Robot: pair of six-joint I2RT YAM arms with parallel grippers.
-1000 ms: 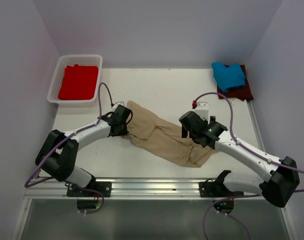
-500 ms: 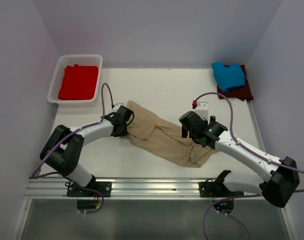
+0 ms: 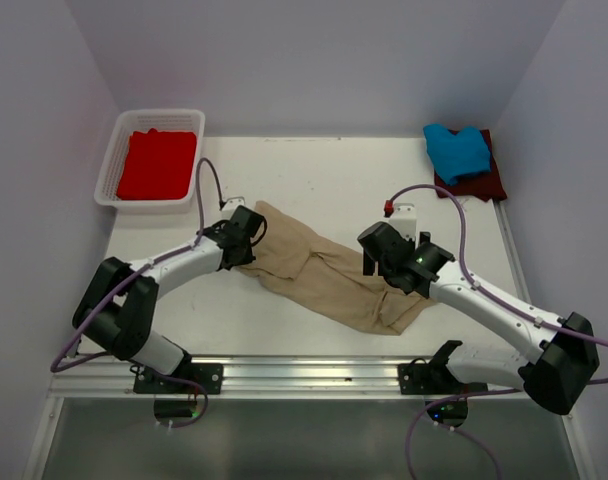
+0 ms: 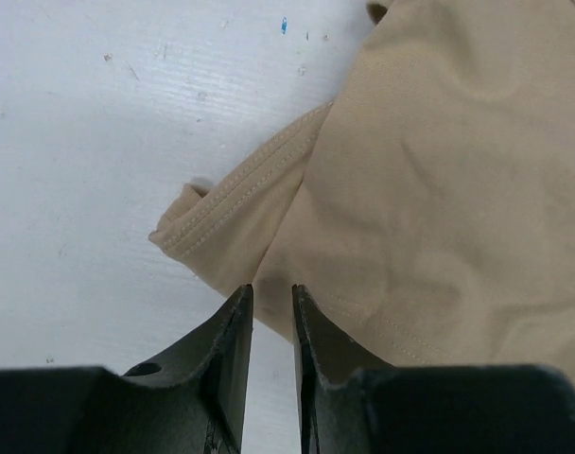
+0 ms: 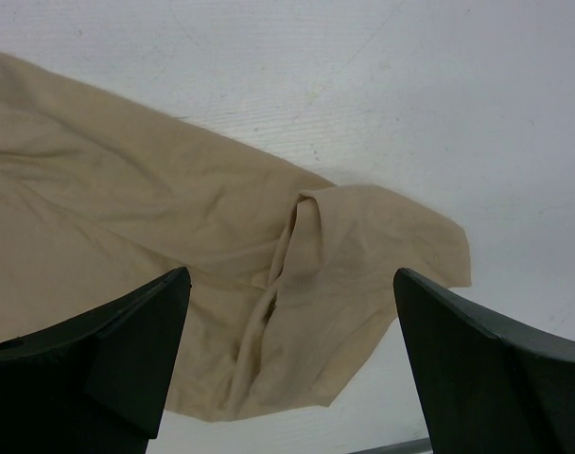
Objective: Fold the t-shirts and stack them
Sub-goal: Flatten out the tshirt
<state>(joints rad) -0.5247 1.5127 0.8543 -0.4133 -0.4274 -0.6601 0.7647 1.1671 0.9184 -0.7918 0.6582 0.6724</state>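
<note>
My left pincer (image 4: pixel 272 288) is low at the hem of the tan t-shirt (image 4: pixel 439 170), its jaws drawn to a narrow slit. The hem's folded corner lies just ahead of the tips and to their left. I cannot tell whether any cloth is caught in the slit. I judge it sits there to take that edge for a fold.

My right pincer (image 5: pixel 289 274) is spread wide over the shirt's other end, with a bunched ridge of cloth between and just beyond its fingers. It holds nothing. It looks placed to come down on that end.

The rest of the shirt runs slantwise across the table (image 3: pixel 324 170) between the two pincers. Far beyond the left one, the red shirt (image 3: pixel 157 163) lies in the white basket (image 3: pixel 109 150). Far beyond the right one, the blue shirt (image 3: pixel 456 150) rests on the maroon one (image 3: pixel 489 180).

Since a second ago the left pincer has crept slightly away from me along the hem. The right arm has not stirred.
</note>
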